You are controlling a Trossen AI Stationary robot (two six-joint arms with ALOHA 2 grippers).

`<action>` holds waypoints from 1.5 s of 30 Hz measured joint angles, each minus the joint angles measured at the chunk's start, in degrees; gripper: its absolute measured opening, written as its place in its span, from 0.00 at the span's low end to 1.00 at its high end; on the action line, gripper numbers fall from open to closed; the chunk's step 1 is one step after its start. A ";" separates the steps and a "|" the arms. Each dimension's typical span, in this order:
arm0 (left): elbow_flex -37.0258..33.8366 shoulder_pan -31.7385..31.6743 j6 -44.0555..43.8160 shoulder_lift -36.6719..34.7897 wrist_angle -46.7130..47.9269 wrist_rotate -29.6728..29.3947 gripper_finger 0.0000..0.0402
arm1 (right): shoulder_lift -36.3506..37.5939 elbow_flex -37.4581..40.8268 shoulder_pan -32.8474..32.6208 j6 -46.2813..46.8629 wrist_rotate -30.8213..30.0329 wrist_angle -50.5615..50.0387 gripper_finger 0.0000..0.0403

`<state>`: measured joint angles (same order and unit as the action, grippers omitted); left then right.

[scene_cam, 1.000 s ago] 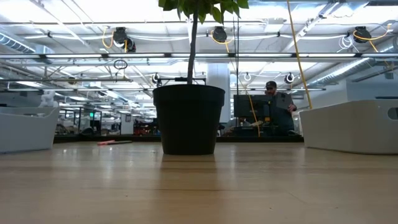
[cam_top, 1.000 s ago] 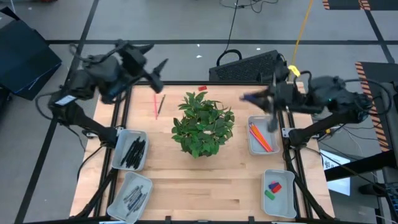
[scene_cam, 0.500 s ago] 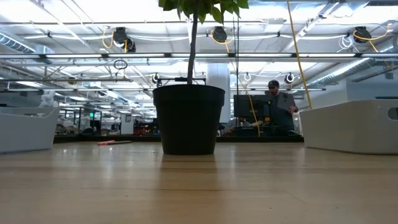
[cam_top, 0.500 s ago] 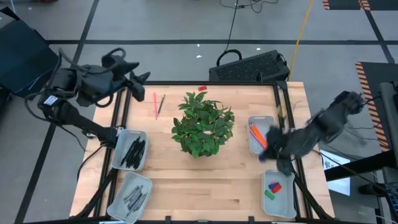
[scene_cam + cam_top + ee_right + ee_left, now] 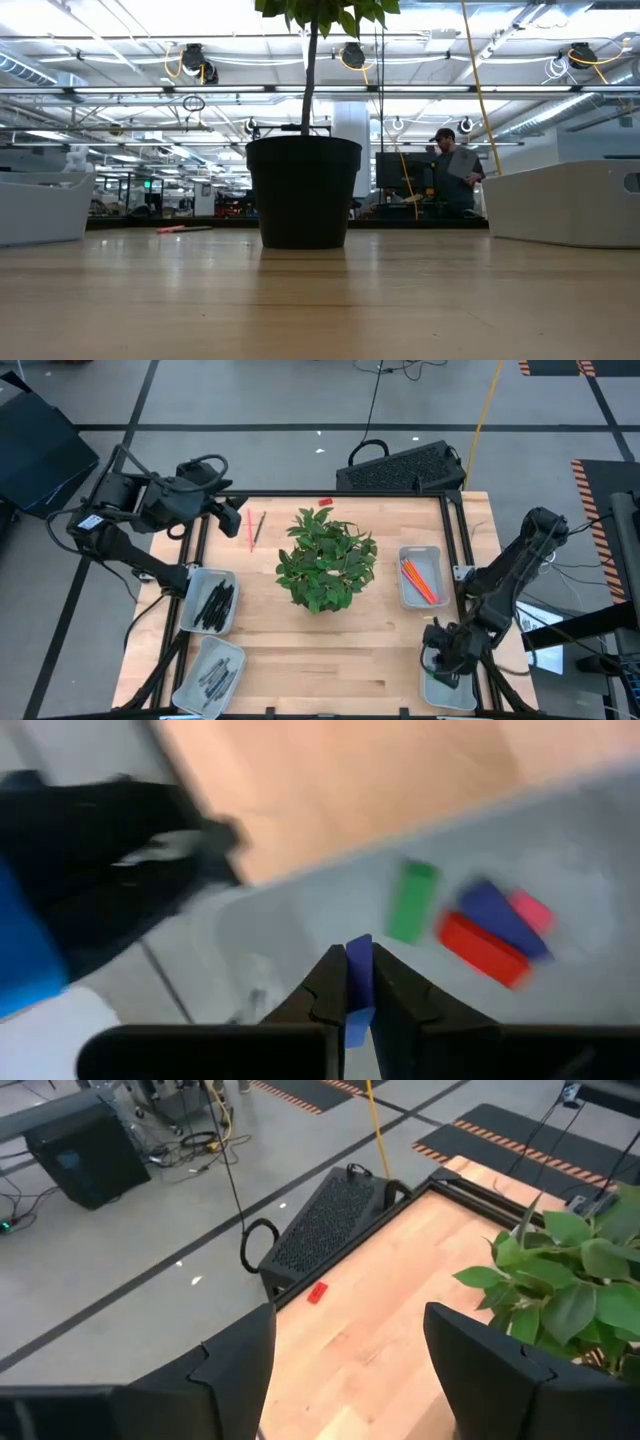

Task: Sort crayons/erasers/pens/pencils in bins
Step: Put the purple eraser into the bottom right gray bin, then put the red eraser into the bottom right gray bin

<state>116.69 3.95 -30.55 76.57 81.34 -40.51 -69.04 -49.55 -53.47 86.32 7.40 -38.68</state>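
While clamped between the right gripper (image 5: 358, 982) fingers, a blue eraser (image 5: 358, 990) hangs over the eraser bin (image 5: 600, 850) holding green, blue, red and pink erasers (image 5: 470, 925), right of the plant (image 5: 325, 558); left gripper (image 5: 345, 1350) spread open, no legible writing.

Looks like a robotics lab / open industrial workspace: grey concrete floor (image 5: 300, 400) w/ dark tape lines, cables (image 5: 375, 395) trailing across it, orange-black hazard mats (image 5: 520, 1145). Low view shows exposed ceiling w/ pipes & strip lights (image 5: 150, 90), desks w/ monitors (image 5: 405, 172), a person (image 5: 455, 180) standing there. Wooden table (image 5: 330, 635) sits in a black metal frame.
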 joint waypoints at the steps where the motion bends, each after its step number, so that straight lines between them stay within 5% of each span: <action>1: 0.00 0.00 0.05 -0.04 0.00 0.00 0.63 | -0.61 0.51 -0.35 1.12 0.87 -0.55 0.04; 11: -0.68 0.00 -0.52 -0.13 3.61 5.13 0.64 | -3.00 5.67 -0.56 2.80 3.34 -0.70 0.27; 20: -18.64 -2.87 -2.76 -2.77 1.92 9.39 0.64 | 4.78 0.65 0.66 2.23 -2.13 -2.33 0.30; 26: -34.71 -10.34 10.12 -4.00 -21.86 26.72 0.64 | 10.94 -4.14 6.50 -6.35 -11.64 -2.67 0.28; 29: -41.32 -15.65 17.08 -4.19 -30.93 28.69 0.64 | 12.42 -5.20 11.46 -14.31 -15.97 1.33 0.28; 34: -52.35 -26.65 24.24 -4.09 -50.02 45.98 0.64 | 12.34 -5.19 20.62 -27.23 -16.40 11.52 0.28; 37: -58.11 -32.92 27.76 -4.10 -59.12 51.09 0.63 | 11.39 -5.19 25.89 -34.07 -16.40 16.92 0.28; 45: -61.21 -44.98 35.01 6.13 -70.49 62.69 0.63 | 8.97 -5.13 40.94 -44.45 -16.38 23.92 0.28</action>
<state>55.48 -41.03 4.46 82.70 10.85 22.18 -60.07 -54.68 -12.53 41.87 -8.97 -14.76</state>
